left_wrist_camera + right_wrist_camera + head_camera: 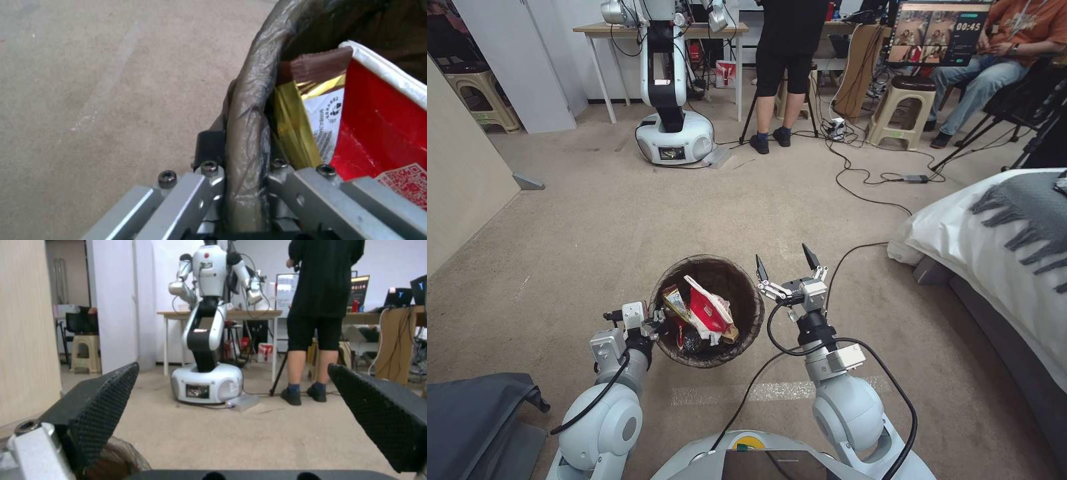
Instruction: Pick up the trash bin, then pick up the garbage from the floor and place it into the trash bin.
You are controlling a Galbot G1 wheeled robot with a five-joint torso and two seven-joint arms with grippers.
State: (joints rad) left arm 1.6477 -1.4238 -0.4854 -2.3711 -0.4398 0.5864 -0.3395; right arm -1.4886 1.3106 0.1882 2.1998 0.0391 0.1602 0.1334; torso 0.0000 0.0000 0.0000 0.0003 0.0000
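Left gripper (pixel 654 319) clamps trash bin (pixel 746 283) rim; right gripper (pixel 788 266) spread; beige carpet (pixel 594 233).

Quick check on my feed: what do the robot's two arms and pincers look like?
Both arms have rounded glossy white shells with grey joints and black cables looped alongside. The right pincer has silver linkages and black, dimpled, pointed fingers. The left pincer has silver metal bars fixed with hex screws.
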